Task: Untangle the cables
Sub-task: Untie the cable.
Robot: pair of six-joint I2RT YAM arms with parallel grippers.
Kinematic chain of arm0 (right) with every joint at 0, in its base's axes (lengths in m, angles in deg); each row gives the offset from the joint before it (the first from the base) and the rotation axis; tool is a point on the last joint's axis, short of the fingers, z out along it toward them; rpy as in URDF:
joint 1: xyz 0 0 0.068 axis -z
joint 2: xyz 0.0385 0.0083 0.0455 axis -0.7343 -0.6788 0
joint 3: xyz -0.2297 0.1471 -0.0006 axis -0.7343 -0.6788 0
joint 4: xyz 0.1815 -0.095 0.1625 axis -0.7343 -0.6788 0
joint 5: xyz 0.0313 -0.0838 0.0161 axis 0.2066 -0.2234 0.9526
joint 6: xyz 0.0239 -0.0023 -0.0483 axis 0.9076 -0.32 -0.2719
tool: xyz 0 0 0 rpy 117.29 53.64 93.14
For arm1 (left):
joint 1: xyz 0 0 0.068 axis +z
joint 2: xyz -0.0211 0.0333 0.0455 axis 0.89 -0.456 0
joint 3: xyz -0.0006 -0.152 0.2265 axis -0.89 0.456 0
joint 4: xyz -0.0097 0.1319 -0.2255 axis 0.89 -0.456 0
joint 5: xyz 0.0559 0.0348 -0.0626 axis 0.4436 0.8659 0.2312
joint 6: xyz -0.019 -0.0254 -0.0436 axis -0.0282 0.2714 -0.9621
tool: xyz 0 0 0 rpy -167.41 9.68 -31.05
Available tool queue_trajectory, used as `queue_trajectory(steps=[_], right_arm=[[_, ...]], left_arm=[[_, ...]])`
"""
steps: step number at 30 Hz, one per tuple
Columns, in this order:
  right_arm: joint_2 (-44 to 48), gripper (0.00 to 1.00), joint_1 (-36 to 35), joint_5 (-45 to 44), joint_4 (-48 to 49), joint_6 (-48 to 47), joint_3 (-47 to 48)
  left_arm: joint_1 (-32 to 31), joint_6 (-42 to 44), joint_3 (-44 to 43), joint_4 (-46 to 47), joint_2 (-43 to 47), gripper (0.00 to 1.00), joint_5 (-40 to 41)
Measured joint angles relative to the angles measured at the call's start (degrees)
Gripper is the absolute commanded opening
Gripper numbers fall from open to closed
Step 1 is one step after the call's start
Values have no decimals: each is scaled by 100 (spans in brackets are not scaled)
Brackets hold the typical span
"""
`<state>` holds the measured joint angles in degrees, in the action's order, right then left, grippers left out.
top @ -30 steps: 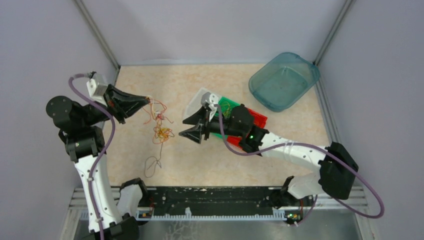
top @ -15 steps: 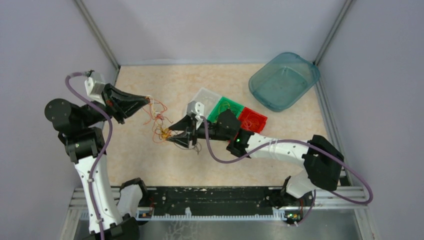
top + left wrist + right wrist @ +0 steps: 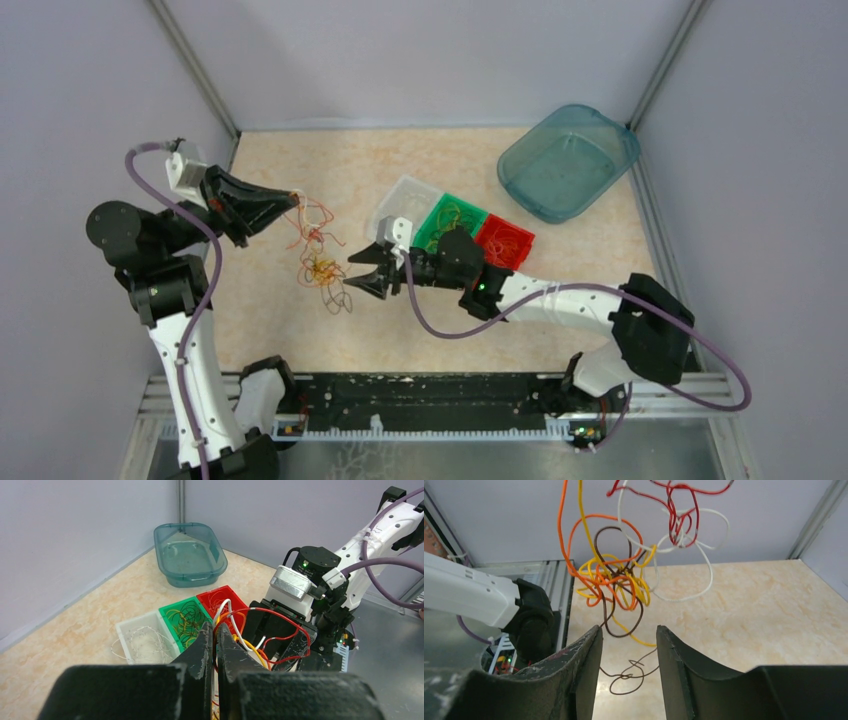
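Left gripper (image 3: 291, 197) pinches the tangle of thin orange, yellow, red, brown cables (image 3: 621, 582). Right gripper (image 3: 629, 630), jaws spread, sits just before it; next, nip one loop.

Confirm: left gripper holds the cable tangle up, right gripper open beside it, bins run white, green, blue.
Wrong on the last bin: it is red, not blue, as the top external view shows. The left gripper does hold the cable tangle, and the right gripper is open beside it.
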<state>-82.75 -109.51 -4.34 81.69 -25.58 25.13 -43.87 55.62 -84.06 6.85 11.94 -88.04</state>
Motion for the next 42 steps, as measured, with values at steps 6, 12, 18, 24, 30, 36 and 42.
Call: queue_trajectory(steps=[6, 12, 18, 24, 30, 36, 42], right_arm=[[245, 43, -55, -262, -50, -240, -289], [282, 31, -146, -431, 26, -369, -291], [280, 30, -188, -632, 76, -424, -286], [210, 0, -236, -824, 162, -494, -243], [350, 0, -251, -1609, 111, -605, -278], [1515, 0, -149, -2809, -44, -798, -669], [2570, 0, 299, -3298, -57, -555, -826]], left_arm=[[0, -59, -70, 59, -39, 4, 24], [0, -175, -74, 166, -70, 4, 59], [-2, -195, -74, 166, -68, 4, 57], [0, -201, -74, 166, -66, 5, 55], [-2, 444, -122, -439, -39, 8, 109], [-2, 2496, 76, -1932, 66, 26, 925], [-4, 4044, 981, -2846, -74, 85, 1937]])
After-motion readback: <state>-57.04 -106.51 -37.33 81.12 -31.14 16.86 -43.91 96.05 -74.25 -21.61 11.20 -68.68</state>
